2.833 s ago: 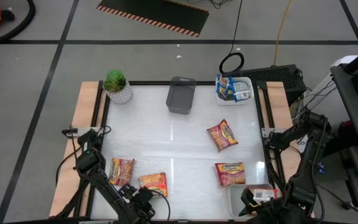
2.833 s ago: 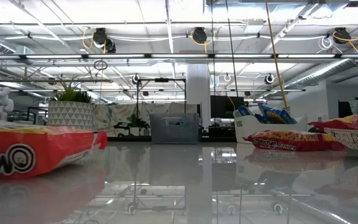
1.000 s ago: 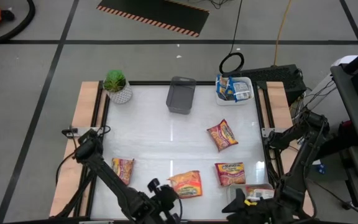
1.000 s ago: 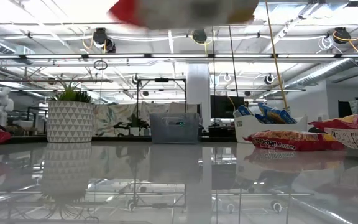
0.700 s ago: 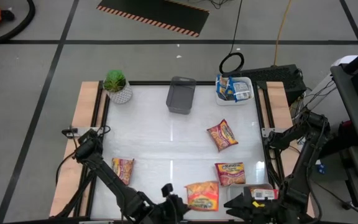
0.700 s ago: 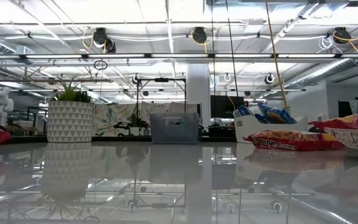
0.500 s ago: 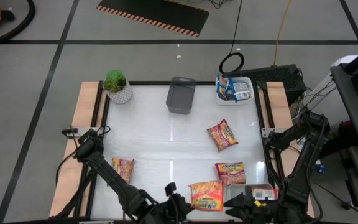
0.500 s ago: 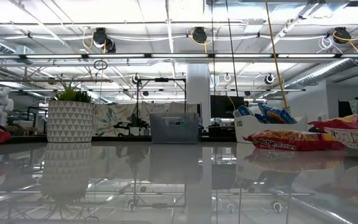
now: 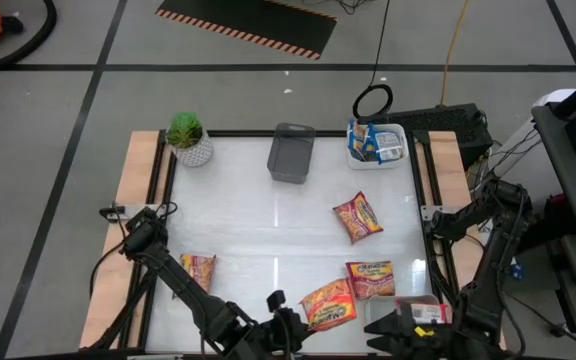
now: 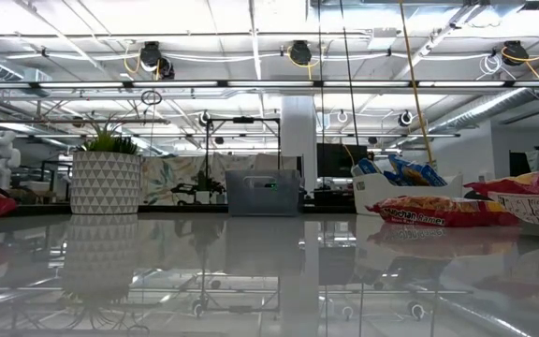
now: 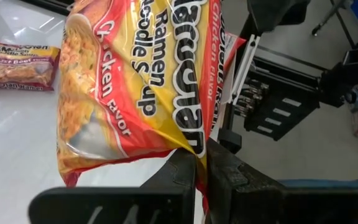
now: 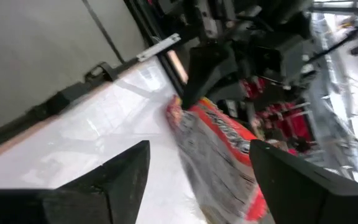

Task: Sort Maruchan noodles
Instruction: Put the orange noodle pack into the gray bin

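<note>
An orange-and-yellow chicken noodle packet (image 9: 328, 304) hangs above the table's near edge, with my left gripper (image 9: 294, 320) shut on it. My right gripper (image 9: 381, 329) stands open just right of it, beside the near right white tray (image 9: 415, 301). In the right wrist view its two fingers (image 12: 124, 175) stand wide apart, with the held packet (image 12: 219, 149) ahead of them and untouched. Other noodle packets lie flat on the table at the left (image 9: 197, 272), right of centre (image 9: 358, 217) and near right (image 9: 370, 279). My left gripper pinches the packet's sealed end (image 11: 196, 148) between its two fingers (image 11: 180, 178), at a corner. The fingers come from the table's left side, slanting a little downward. The packet stands out beyond the fingertips, tilted and lifted clear of the table.
A grey tray (image 9: 291, 153) stands at the far middle. A white tray with blue packets (image 9: 376, 142) is at the far right, and a potted plant (image 9: 188, 138) at the far left. The table's middle (image 9: 268, 230) is bare.
My left gripper has carried the orange-and-yellow packet along the near edge toward the table's right edge, close to my right gripper. The wrist has turned, and the packet now lies slanted. It has left the low view, where it showed blurred at the top.
</note>
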